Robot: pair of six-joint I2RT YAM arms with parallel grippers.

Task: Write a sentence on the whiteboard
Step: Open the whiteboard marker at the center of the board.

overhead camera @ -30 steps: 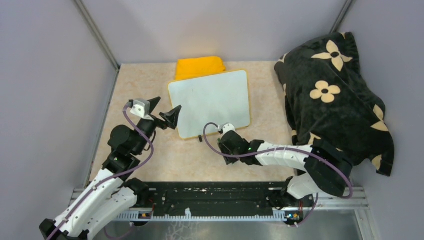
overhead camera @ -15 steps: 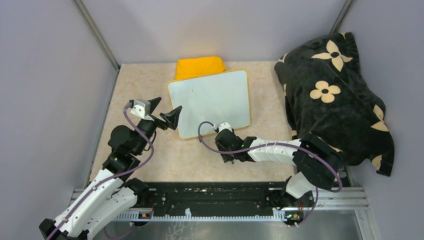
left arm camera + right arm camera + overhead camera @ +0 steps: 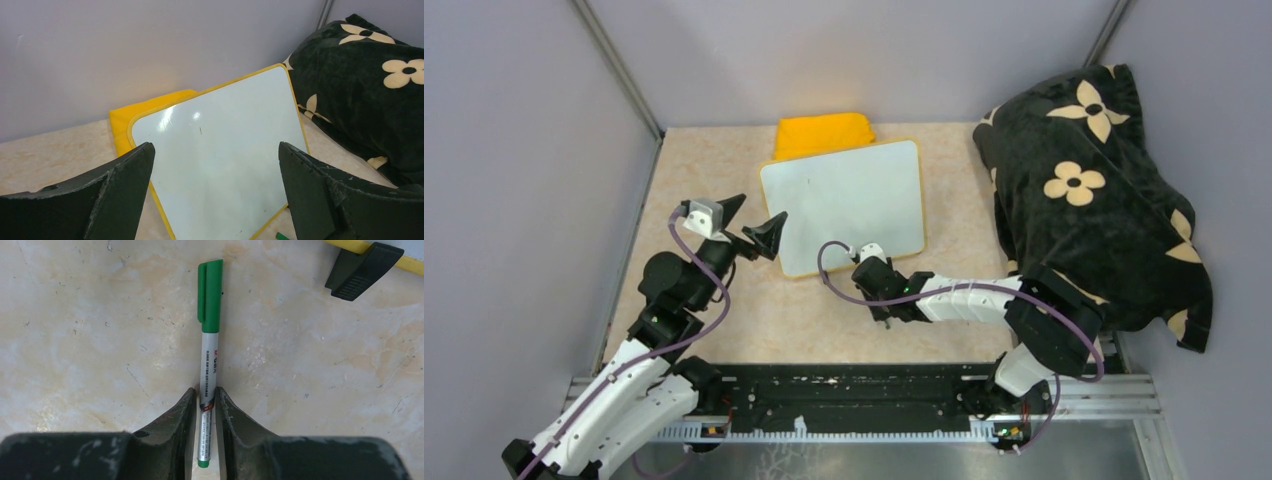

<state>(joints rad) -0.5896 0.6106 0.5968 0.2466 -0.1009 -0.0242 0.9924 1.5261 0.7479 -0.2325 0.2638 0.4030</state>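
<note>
My right claw [image 3: 206, 395] is narrow, its fingers pressed on either side of the green marker [image 3: 209, 355], which lies flat on the worktop [image 3: 75, 340] just off the near edge of the whiteboard [image 3: 849, 200], close to one of the board's black clips [image 3: 362, 262]. I hold the white barrel near its tail end, and the green cap points toward the whiteboard. My left claw [image 3: 216, 147] stands wide and holds nothing, just beside the whiteboard's left edge. The whiteboard lies flat, its far corner over a yellow cloth [image 3: 822, 133], a dark flowered blanket [image 3: 1094, 180] to its right. Its face is bare, so no word of the sentence is written yet.

To do this step well, I judge the grip must be firm and square before I lift, since a round barrel can roll or swing between flat fingers. I should rise straight up, away from the clip. The cap is on, so my open left claw looks well placed to pull it off once I carry the marker over toward the whiteboard's left side
</note>
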